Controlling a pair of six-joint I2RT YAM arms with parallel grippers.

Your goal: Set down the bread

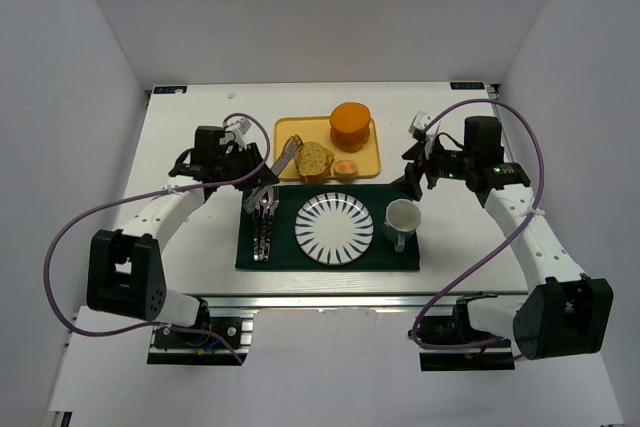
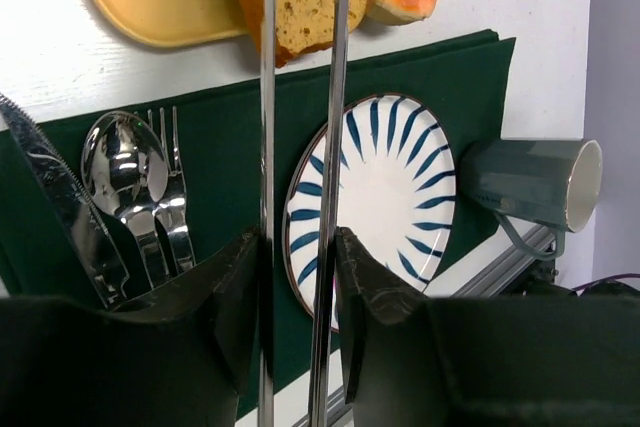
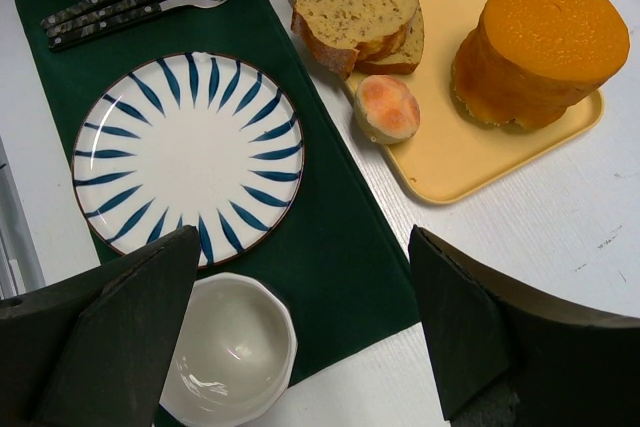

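White tabletop [image 1: 200,107] inside pale enclosure walls; dark green placemat [image 1: 400,261] laid at lower centre of the top view. On the placemat, left to right: cutlery [image 1: 262,225], striped plate [image 1: 334,228], grey cup [image 1: 402,219]. Directly above, yellow tray [image 1: 305,127] carrying the bread [image 1: 313,159] at its lower left: two slices, one leaned on the other, not yet on the plate. Beside them on the tray, a small peach-coloured round item [image 1: 345,168] and a thick orange puck [image 1: 350,125].

Left gripper [image 2: 298,247]: clamped on metal tongs [image 2: 266,147], held by the handle end with both blades reaching up-frame to the bread; contact with the slice not determinable. Judged purpose: extended reach and a flat, gentle pinch on soft crumb.

Right gripper [image 3: 300,247]: fingers spread wide, holding nothing, hovering near the cup at right of the placemat, off the tray's right side, presumably to keep the transfer path free.

Judged next requirement: close blades on one slice, lift, carry down-frame to plate centre.
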